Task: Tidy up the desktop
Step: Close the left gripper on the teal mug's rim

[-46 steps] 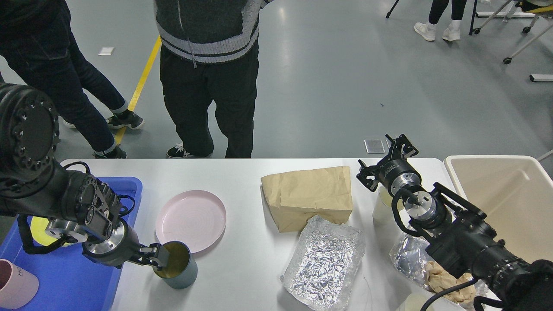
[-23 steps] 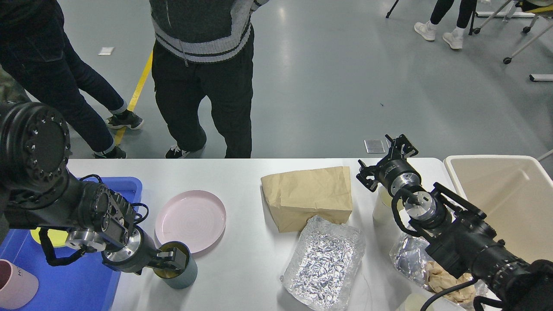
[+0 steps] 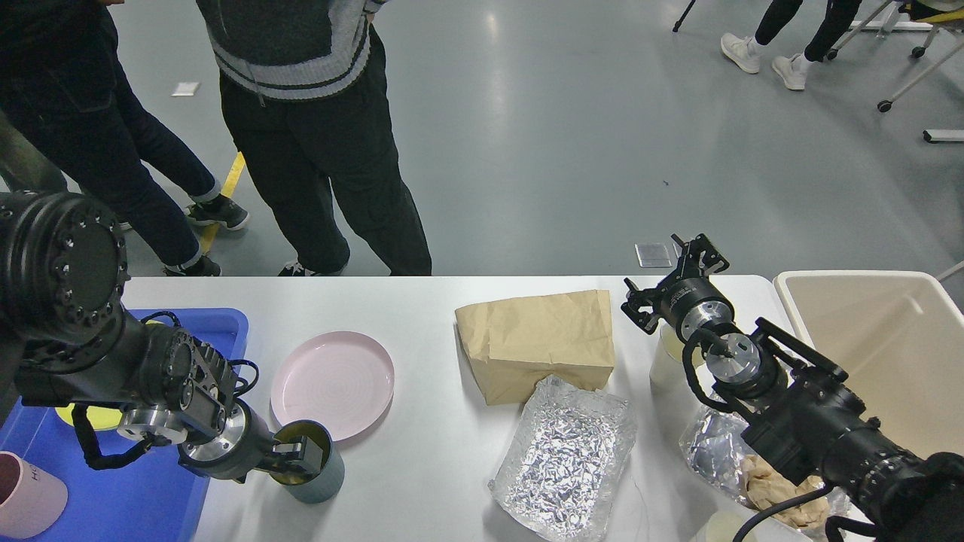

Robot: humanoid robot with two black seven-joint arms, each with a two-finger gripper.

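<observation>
Left gripper (image 3: 297, 457), reaching in over the last second, now set on the rim of the grey-blue cup (image 3: 312, 470) standing on the white table (image 3: 429, 467) beside the pink plate (image 3: 332, 384), clamp not confirmable; right gripper (image 3: 672, 282) parked, fingers apart, empty.

desktop (image 3: 429, 452): smooth white, faint sheen
paper bag (image 3: 538, 342): tan matt paper, creased, centre of frame
plastic bag (image 3: 563, 458): crinkled clear plastic, glittering, lower centre
plate (image 3: 332, 384): pale pink, smooth, looks plastic, satin
cup (image 3: 320, 470): grey-blue matt outside, olive inside, lower left
tray (image 3: 135, 489): blue glossy plastic, far left
bin (image 3: 896, 361): beige smooth plastic, right edge
arm housings (image 3: 813, 421): black matt, with brushed bare-metal collars
floor (image 3: 565, 135): grey, polished, reflective
</observation>
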